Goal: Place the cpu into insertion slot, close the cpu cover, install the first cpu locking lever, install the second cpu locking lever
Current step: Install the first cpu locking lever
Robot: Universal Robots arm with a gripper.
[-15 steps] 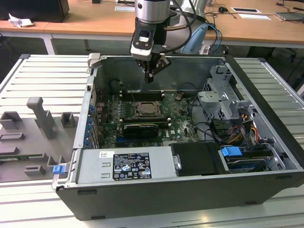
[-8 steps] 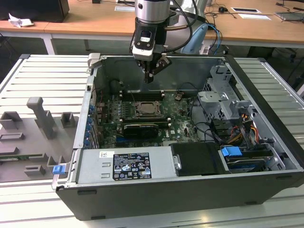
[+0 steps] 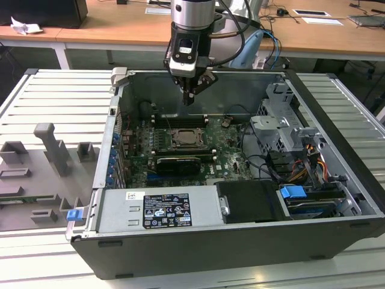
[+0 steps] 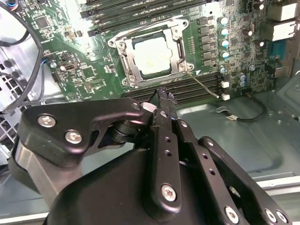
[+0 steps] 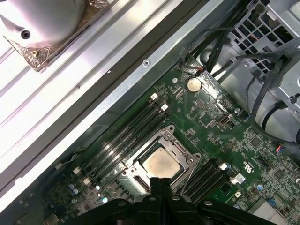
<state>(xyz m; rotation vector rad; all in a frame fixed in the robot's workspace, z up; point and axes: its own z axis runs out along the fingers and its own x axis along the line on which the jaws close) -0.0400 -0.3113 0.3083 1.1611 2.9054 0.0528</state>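
Open air straight down from the closed jaws to the cpu cover (image 4: 176, 47). Low memory slots (image 5: 126, 136) on two sides, black expansion card (image 3: 177, 164) just beside on the near side; drive cage (image 3: 283, 120) and loose cables (image 3: 264, 162) crowding the exterior view's right; case wall (image 3: 240, 90) close behind.

The gripper (image 3: 189, 98) is matte black, its two slim fingers (image 4: 165, 140) drilled with small holes; silver screws (image 4: 169, 192) stud the black linkage bars (image 4: 70, 124) behind them. Above the claw sits a boxy black housing (image 3: 183, 48) with a pale panel; over that, a silver-grey wrist cylinder (image 3: 192, 11); black cables (image 3: 243, 33) loop beside it.
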